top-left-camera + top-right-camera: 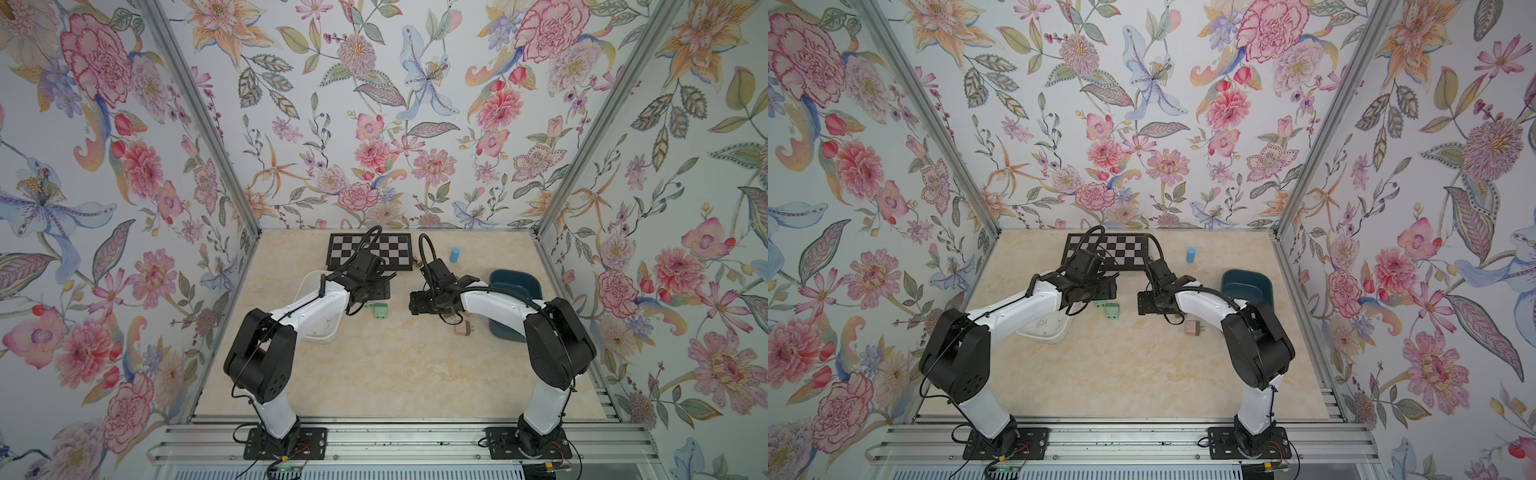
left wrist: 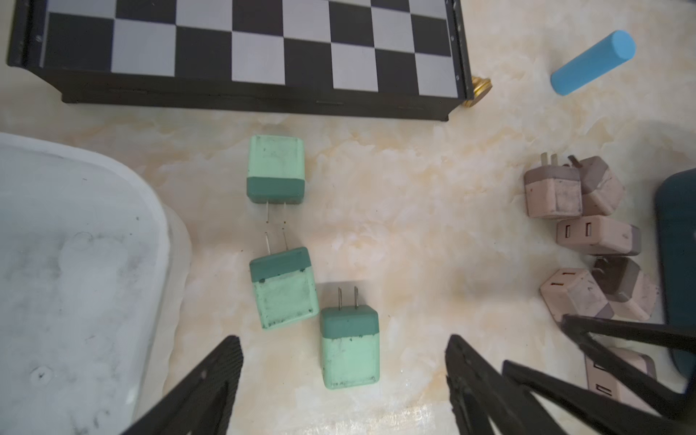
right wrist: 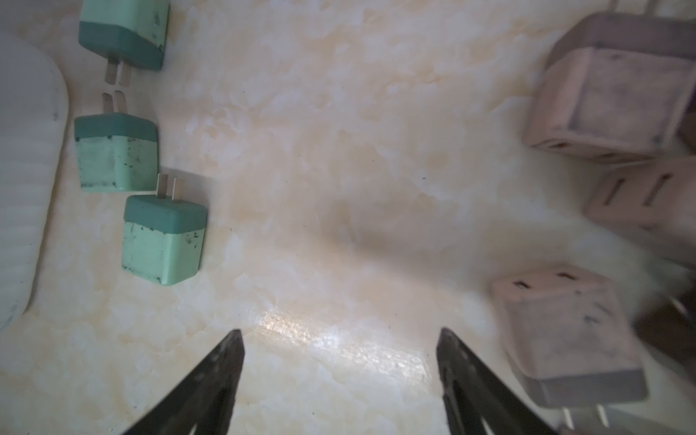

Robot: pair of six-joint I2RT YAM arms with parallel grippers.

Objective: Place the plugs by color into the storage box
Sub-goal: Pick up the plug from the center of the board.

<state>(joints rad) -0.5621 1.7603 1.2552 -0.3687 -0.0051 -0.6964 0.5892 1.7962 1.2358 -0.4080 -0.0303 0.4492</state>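
Green plugs (image 2: 282, 290) bunched, prongs nearly meeting; risk of knocking a neighbour on pickup. Left pincer (image 2: 342, 339), right pincer (image 3: 339, 331) spread, empty.

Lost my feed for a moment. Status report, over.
Left gripper and right gripper open, empty. Three green plugs beside white bin, pink plugs beside dark blue bin, all on table. Nothing blocking.

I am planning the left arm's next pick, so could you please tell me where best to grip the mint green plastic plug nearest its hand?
Pinch the pale body of the mint green cube-shaped plastic plug across its flat side faces, from above. It lies flat, prongs toward the black chessboard; the neighbouring green plug nears only its dark cap, leaving both sides free.
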